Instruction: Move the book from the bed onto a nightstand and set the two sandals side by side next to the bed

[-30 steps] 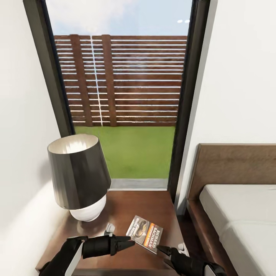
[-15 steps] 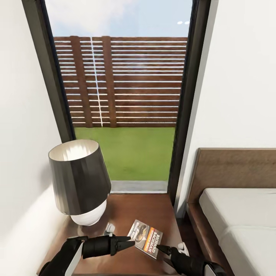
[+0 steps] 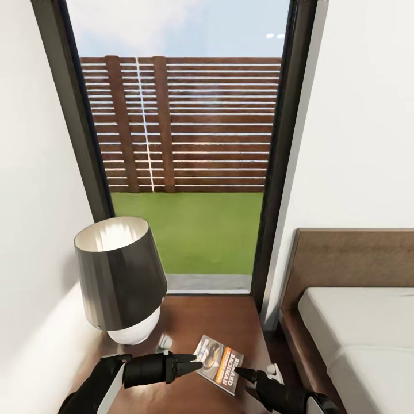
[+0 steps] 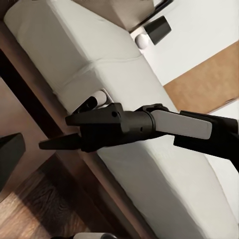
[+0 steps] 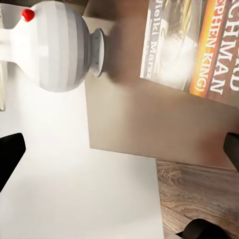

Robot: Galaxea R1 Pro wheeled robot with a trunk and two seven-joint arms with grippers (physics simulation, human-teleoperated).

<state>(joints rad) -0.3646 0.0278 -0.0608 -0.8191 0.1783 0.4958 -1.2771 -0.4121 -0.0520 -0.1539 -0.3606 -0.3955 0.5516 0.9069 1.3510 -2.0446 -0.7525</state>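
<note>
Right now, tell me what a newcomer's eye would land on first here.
The tall window straight ahead, with a slatted fence and green lawn behind it. Below it, a dark-shaded lamp stands on the nightstand, with the book lying flat beside it. The bed lies to the right.

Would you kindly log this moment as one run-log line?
book: flat on nightstand beside lamp | left gripper: by book edge | right gripper: near book corner | sandals: pending

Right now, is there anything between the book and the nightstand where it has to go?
Nothing visible. The book already lies on the nightstand top, in front of the lamp. The left claw sits at its near-left edge and the right claw at its near corner.
</note>
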